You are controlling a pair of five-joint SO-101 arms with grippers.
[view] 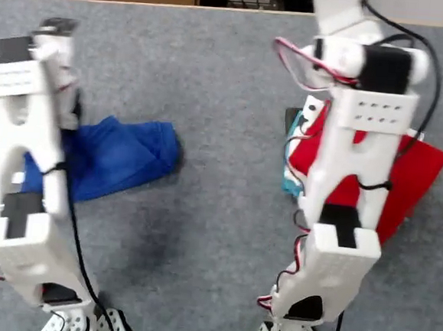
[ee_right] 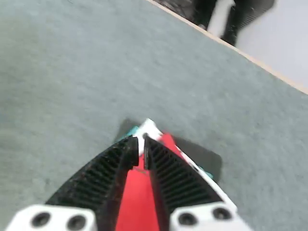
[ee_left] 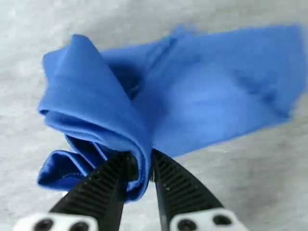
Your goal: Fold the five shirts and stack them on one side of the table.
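The blue shirt (ee_left: 216, 101), bunched into loose folds at one end and flat at the other, lies on the desk's (view: 229, 74) left side. The left gripper (ee_left: 142, 161) is clamped on its bunched edge. The right gripper (ee_right: 139, 140), jaws together, hangs over the red shirt (view: 413, 173) topping a stack on the right side.

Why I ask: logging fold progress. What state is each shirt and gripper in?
blue shirt: bunched, not folded flat, one fold pinched.
left gripper: shut on blue shirt.
red shirt: folded flat, top of a stack.
teal layer: under red shirt, edge showing.
right gripper: shut, over red shirt; it grips no cloth.
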